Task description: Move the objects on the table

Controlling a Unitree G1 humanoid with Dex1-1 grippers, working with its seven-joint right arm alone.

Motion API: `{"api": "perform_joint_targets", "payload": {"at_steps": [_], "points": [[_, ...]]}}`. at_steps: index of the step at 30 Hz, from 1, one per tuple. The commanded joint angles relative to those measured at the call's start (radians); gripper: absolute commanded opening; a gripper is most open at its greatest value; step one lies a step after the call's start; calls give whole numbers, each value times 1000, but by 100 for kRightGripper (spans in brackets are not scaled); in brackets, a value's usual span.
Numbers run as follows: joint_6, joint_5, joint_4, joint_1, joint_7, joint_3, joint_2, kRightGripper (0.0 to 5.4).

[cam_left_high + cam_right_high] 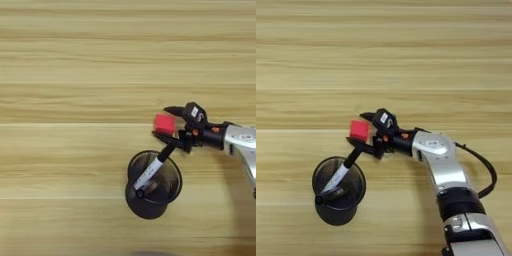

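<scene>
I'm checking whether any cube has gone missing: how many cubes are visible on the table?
1. The red cube sits between the fingers of the right gripper, just above the dark cup. No white cube shows; it could be hidden or outside the view.

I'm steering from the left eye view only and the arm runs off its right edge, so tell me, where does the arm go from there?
Observer: In the right eye view the silver forearm bends down to the bottom edge, well right of the cup.
Operator: Anything hanging off it?
Observer: A black cable loops out on its right side, over the table.
Operator: And below the silver part?
Observer: A black band rings the arm, with more silver under it.
</scene>
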State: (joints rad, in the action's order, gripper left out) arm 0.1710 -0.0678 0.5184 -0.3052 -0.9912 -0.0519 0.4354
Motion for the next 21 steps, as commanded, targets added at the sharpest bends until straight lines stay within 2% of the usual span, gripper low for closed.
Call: {"api": "perform_joint_targets", "payload": {"at_steps": [1,6,15,21], "points": [[20,-7,-40,-57,21,9,21,350],[19,-10,-46,-56,18,10,20,295],[20,-12,-53,-52,14,10,19,232],[15,-16,-66,-52,12,9,16,230]]}}
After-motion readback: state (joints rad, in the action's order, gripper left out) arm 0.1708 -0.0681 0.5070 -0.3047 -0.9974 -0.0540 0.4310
